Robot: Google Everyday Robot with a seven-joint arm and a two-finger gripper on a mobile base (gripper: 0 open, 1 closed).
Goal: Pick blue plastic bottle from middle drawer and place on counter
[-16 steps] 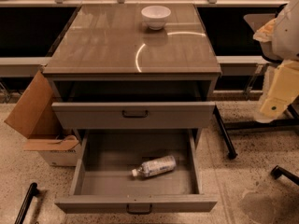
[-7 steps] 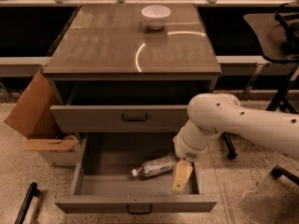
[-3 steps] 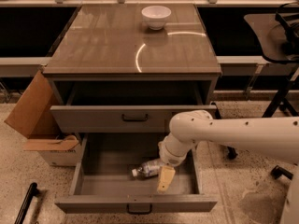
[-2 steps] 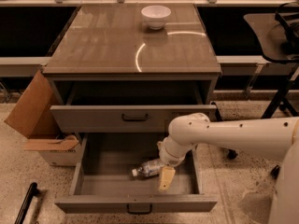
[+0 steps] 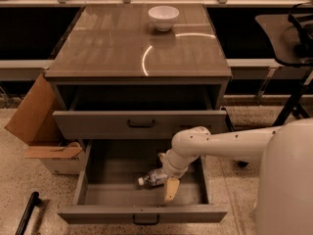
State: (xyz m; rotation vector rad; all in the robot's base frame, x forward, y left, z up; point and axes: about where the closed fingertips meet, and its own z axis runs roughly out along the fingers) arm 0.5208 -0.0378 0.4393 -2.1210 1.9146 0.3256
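The blue plastic bottle (image 5: 152, 178) lies on its side on the floor of the pulled-out middle drawer (image 5: 107, 173), white cap pointing left. My gripper (image 5: 166, 174) reaches down into the drawer from the right and sits over the bottle's right half, hiding it. The gripper is open: one pale finger (image 5: 171, 189) is on the near side of the bottle and the other fingertip (image 5: 161, 156) on the far side. The bottle still rests on the drawer floor. The counter (image 5: 122, 48) is the glossy top of the cabinet, above.
A white bowl (image 5: 163, 17) stands at the back of the counter. The shallower drawer (image 5: 142, 124) above juts out slightly over the middle drawer. A cardboard box (image 5: 34, 116) leans at the left. A dark chair (image 5: 293, 33) stands at the right.
My arm came in from the right, dropped into the middle drawer and slid left until the gripper straddled the bottle. The bottle has barely moved.
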